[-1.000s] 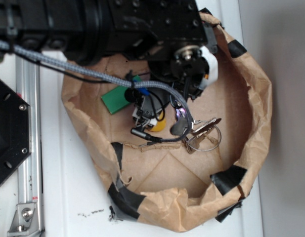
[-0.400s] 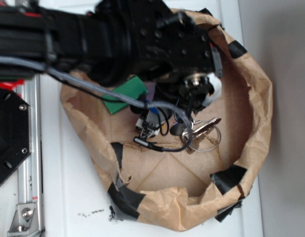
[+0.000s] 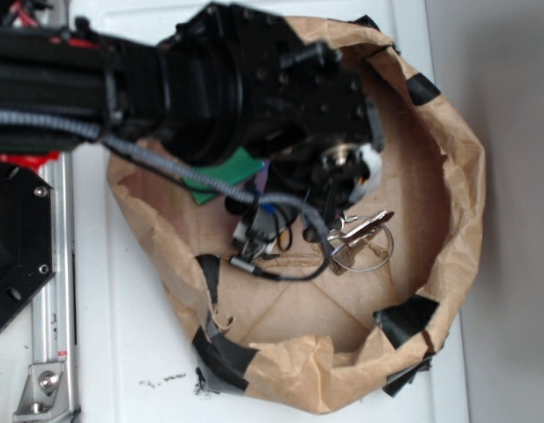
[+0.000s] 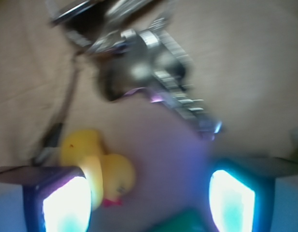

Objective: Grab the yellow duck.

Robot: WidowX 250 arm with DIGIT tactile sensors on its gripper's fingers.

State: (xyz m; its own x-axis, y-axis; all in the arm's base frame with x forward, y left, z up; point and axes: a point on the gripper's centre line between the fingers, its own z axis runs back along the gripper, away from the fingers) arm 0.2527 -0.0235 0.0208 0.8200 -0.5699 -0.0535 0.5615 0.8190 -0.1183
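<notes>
Black arm (image 3: 210,88) reaches from the left, hand (image 4: 149,200) spread wide

Crumpled brown paper bag tray (image 3: 457,159) on the white tabletop (image 3: 130,352).
On its floor below me lie a small yellow rubber duck (image 4: 103,169), silver keys (image 3: 360,233) and a flat green block (image 3: 227,172).

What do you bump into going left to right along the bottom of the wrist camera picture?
Left glowing finger pad → yellow duck → green block → right glowing finger pad.
</notes>
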